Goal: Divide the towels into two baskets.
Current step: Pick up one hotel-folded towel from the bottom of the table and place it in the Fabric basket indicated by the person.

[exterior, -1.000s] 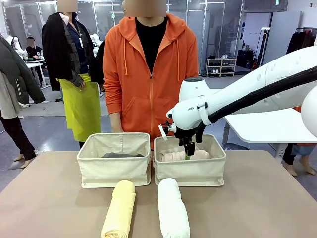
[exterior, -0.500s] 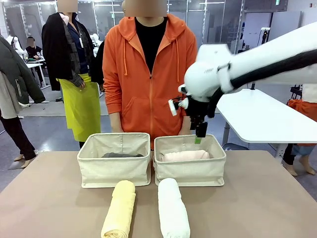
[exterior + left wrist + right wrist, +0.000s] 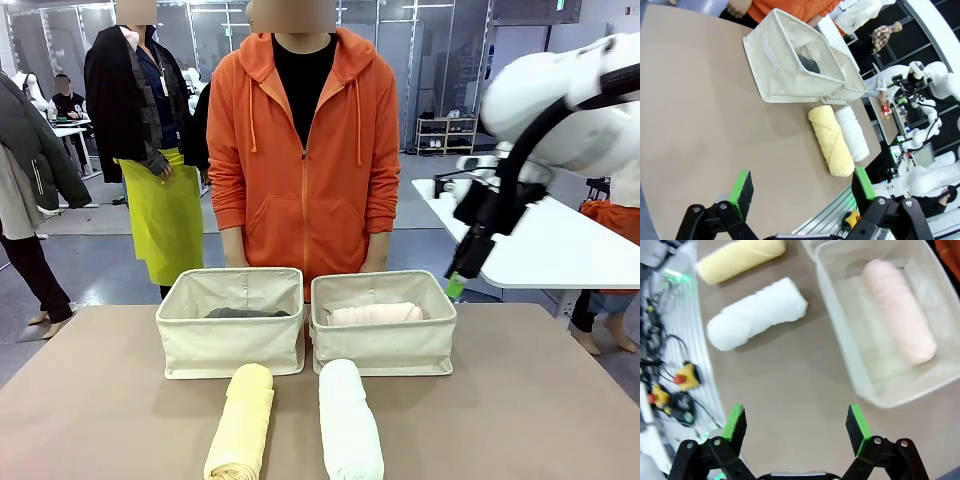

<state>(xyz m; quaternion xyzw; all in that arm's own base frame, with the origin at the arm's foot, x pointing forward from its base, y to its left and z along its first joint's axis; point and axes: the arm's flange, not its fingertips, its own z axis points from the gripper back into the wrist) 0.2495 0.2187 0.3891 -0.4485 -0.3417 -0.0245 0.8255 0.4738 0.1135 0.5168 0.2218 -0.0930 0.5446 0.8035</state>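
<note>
Right tool (image 3: 458, 281) wide, empty, high beside right basket (image 3: 385, 347) — white towel (image 3: 350, 420) lies below, robotward, long axis front-to-back; yellow towel (image 3: 241, 420) nearer left tool (image 3: 802, 187), also wide.

Grey (image 3: 245, 313), pink (image 3: 375, 313) towels in baskets (image 3: 230, 350); yellow (image 3: 242, 420), white (image 3: 350, 420) outside

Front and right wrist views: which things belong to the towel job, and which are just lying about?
Part of the job:
grey towel, pink towel, yellow towel, white towel, left basket, right basket.

Just lying about:
white side table, button box, cables.
</note>
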